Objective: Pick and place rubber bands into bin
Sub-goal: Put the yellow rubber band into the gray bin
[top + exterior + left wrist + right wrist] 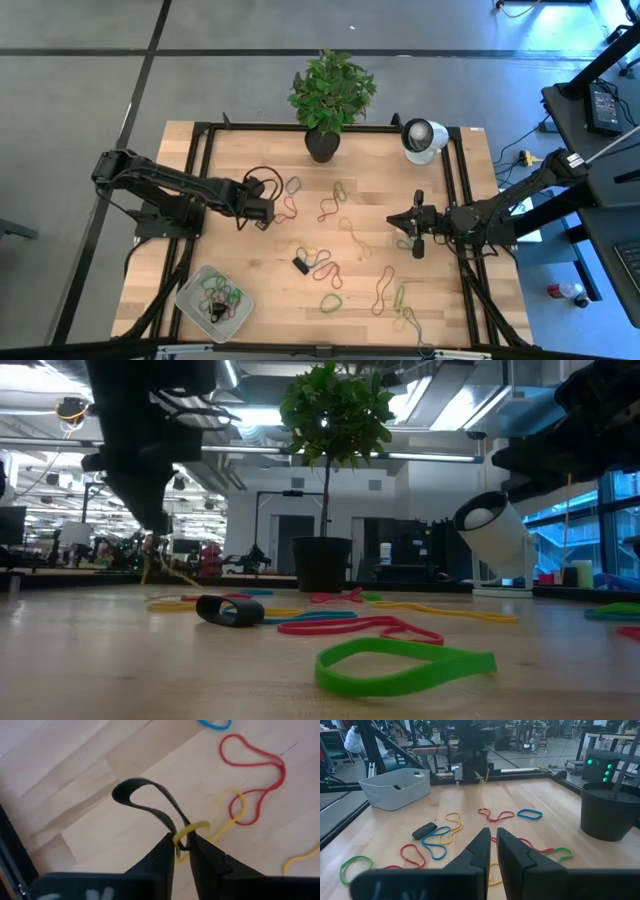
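The left gripper (182, 851) has its jaws pinching a yellow band (220, 827) and a dark band (145, 800); both are light and floppy, held at one strand. The right gripper (493, 851) has its jaws nearly together, empty.

A robotics lab: workbenches (470, 747) with equipment fill the open hall beyond the wooden table (250, 290), under exposed ceiling ducts (420, 400).
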### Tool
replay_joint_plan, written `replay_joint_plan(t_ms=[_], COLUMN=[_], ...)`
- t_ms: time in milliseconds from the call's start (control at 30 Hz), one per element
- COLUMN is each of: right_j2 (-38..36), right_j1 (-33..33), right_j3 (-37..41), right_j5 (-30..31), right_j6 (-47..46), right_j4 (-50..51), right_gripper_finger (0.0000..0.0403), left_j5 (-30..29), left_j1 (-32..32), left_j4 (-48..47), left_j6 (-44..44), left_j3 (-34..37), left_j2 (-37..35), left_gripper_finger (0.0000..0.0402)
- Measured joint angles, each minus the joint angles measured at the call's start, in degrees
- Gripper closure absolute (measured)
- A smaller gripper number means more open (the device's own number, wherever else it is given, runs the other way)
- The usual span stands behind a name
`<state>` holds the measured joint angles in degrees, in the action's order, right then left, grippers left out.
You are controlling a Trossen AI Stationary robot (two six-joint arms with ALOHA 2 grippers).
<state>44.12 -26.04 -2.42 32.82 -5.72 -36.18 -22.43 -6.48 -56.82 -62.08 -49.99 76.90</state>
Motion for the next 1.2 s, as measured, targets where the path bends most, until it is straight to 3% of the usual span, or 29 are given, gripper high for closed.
replay_joint_plan(t_ms=[300,467,600,767,833,1033,1200], right_j2=[0.0,0.0,0.0,0.0,0.0,0.0,0.0], right_j1=[0.0,0.0,0.0,0.0,0.0,0.0,0.0], right_j3=[0.0,0.0,0.0,0.0,0.0,0.0,0.0], right_j5=[0.0,0.0,0.0,0.0,0.0,0.0,0.0], right_j6=[0.0,0.0,0.1,0.2,0.2,0.2,0.2], right_j4=[0.0,0.1,0.1,0.2,0.2,0.3,0.4], right_gripper_finger=[0.0367,0.0367,0.0367,0.0367,0.0367,0.0367,0.0367], left_j5=[-0.1,-0.2,-0.1,0.0,-0.1,3.1,3.0], left_j1=[0.0,0.0,-0.1,-0.8,-1.1,-1.4,-0.9], left_j4=[0.1,0.1,0.1,0.1,1.0,10.6,11.9], left_j6=[-0.6,-0.6,-0.4,-0.2,-0.2,-0.2,-2.5], left_j3=[0.9,0.9,0.9,0.9,0.9,0.9,0.9], left_j2=[0.0,0.0,0.0,0.0,0.0,0.7,5.4], left_gripper_finger=[0.0308,0.0307,0.0327,0.0389,0.0395,0.0357,0.0302])
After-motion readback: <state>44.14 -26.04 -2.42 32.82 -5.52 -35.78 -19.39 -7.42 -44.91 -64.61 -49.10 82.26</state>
